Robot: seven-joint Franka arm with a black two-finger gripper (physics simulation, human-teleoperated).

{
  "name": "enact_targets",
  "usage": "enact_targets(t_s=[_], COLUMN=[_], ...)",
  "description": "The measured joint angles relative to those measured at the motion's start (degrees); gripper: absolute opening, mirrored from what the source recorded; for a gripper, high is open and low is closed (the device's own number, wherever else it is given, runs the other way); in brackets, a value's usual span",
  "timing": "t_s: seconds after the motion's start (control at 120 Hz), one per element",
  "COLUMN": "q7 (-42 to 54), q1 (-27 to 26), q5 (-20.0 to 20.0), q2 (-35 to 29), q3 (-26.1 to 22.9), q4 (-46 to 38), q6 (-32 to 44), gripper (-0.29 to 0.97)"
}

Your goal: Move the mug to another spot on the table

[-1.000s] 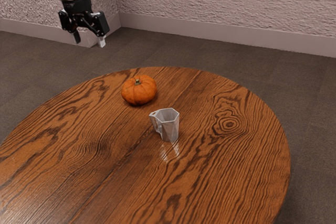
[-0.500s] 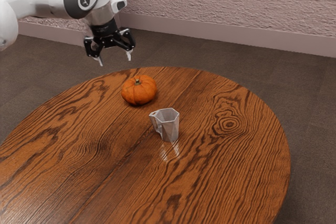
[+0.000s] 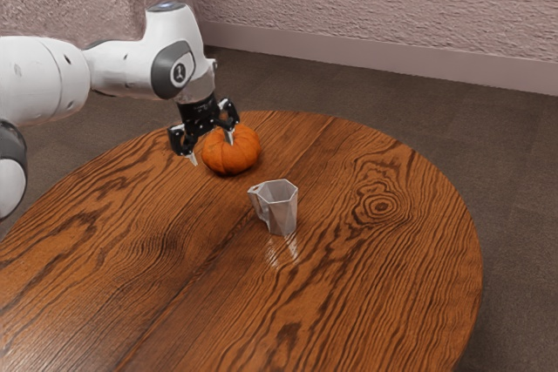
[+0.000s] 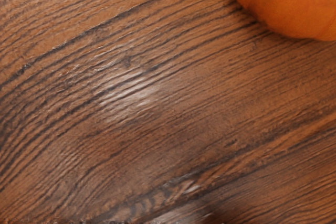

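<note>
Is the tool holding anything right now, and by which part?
Nothing is held. The tool is open, close beside the pumpkin, with nothing between its fingers. The mug stands apart on the table, untouched.

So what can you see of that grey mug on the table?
The mug is pale grey and faceted, smooth like ceramic, with an angular handle toward the exterior view's left. It stands upright, mouth open, near the middle of the round wooden table, which shows its faint reflection. It touches nothing else; the pumpkin sits apart beyond it.
</note>
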Motion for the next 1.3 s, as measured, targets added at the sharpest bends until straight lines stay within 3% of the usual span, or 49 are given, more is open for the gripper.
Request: enact_targets(t_s=[0.7,1.3], q7=[-18.64,-23.85], q1=[-1.12,-1.30], q5=[-14.07,-16.55], q2=[11.50,19.14], q3=[0.07,-1.11], q4=[-1.46,5.18], q6=[16.93,22.01], gripper=[0.68,0.68])
